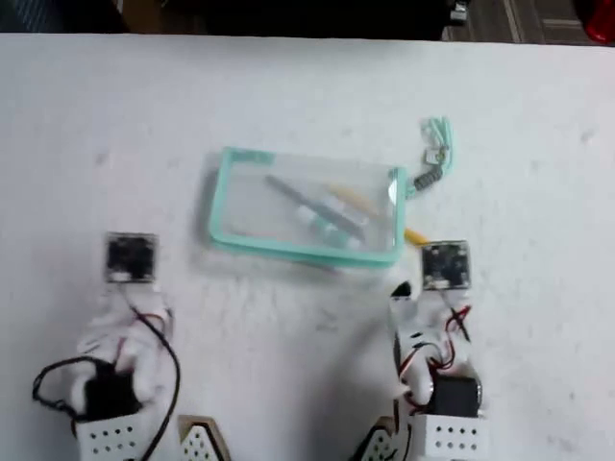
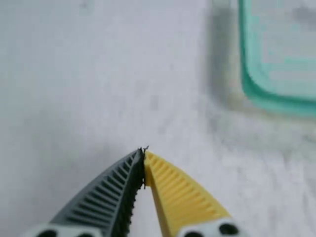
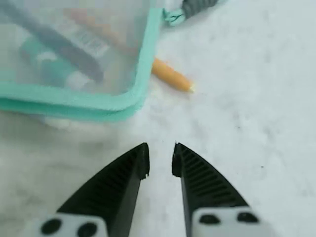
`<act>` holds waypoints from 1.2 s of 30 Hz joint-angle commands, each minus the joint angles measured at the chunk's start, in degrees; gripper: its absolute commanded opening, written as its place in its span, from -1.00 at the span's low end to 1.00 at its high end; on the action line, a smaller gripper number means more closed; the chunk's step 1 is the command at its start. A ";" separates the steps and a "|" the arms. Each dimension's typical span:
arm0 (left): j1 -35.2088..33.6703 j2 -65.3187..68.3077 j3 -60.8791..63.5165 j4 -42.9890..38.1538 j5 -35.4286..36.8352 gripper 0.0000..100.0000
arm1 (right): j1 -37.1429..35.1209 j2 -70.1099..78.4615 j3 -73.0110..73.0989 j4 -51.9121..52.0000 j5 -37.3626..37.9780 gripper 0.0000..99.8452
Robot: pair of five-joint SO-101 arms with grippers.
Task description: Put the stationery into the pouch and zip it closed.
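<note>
One white table (image 1: 307,86) bears the pouch (image 1: 248,209); left claw (image 2: 143,151) pinched closed, right claw (image 3: 160,160) narrowly parted.

The left end effector (image 2: 144,152) is grey and yellow, the right end effector (image 3: 160,159) black.

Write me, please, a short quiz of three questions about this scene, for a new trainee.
1. True or false: the orange pencil lies wholly inside the clear plastic pouch with mint-green edging.
2. The left gripper is: A) wide open; B) shut, holding nothing; C) shut on a pen.
3. Which gripper is nearer to the pencil's tip?
Key: 1 false, the tip pokes out beyond the edging; 2 B; 3 the right gripper.
</note>
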 commanded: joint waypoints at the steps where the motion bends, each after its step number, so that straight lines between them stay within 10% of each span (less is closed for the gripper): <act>1: -7.60 -0.40 -8.35 -10.99 0.70 -0.95 | 6.37 -0.40 0.53 -4.44 0.53 -0.84; 14: -4.00 -0.48 -10.20 -19.34 -3.60 -0.95 | 9.27 -0.22 0.53 -5.23 0.53 -0.84; 25: 12.88 1.36 -23.47 -15.82 -5.45 -0.95 | 6.29 -0.13 0.53 -5.14 0.53 -0.84; 36: 20.18 43.65 -46.95 -15.30 -1.76 -0.95 | 6.46 -0.13 0.53 -3.12 0.53 -0.84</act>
